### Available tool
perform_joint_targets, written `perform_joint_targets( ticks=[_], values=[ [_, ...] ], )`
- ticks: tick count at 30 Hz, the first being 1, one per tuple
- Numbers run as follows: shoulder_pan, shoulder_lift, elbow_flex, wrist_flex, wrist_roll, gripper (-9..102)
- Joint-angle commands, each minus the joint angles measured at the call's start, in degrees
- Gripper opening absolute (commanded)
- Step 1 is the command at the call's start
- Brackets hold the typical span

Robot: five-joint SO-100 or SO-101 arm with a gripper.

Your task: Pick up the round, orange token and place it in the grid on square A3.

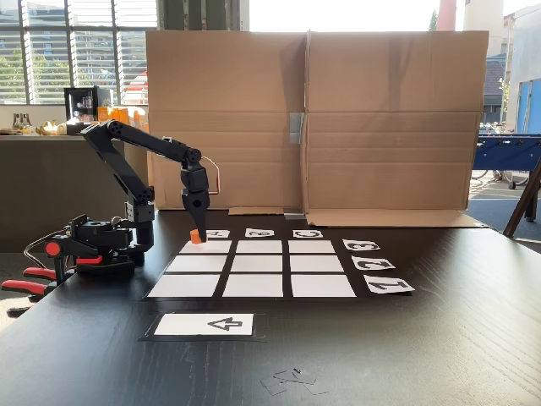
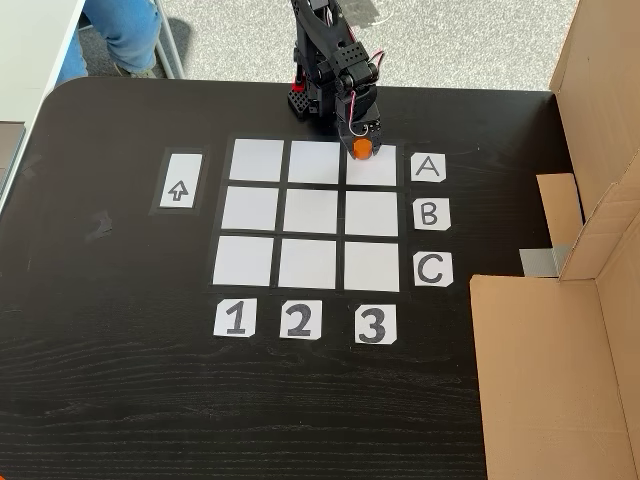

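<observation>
The orange token (image 1: pixel 197 238) (image 2: pixel 362 151) sits between the fingers of my black gripper (image 1: pixel 197 232) (image 2: pixel 361 142), which is shut on it. The gripper points straight down over square A3 (image 1: pixel 211 247) (image 2: pixel 380 172), the corner cell of the grid (image 1: pixel 259 264) (image 2: pixel 308 212) next to label A (image 2: pixel 427 168) and in line with label 3 (image 2: pixel 372 324). The token is at the cell's arm-side edge, touching the surface or just above it. In a fixed view the arm reaches in from its base (image 1: pixel 101 241) on the left.
A white card with a black arrow (image 1: pixel 205 324) (image 2: pixel 177 181) lies beside the grid. Cardboard walls (image 1: pixel 380 127) (image 2: pixel 560 380) stand beyond labels A, B, C. Red clamps (image 1: pixel 25 283) hold the base. A person's legs (image 2: pixel 125 35) are past the table edge.
</observation>
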Motion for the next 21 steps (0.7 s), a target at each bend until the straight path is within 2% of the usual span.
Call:
perform_joint_targets(
  ticks=[1,17,21],
  values=[
    [0.09,-2.02,-0.88,-1.49,0.18,-1],
    [-0.70,-10.20,-2.90,-8.79,1.41,-1],
    [-0.18,-9.58,-2.99,-8.61,2.64,6]
  ],
)
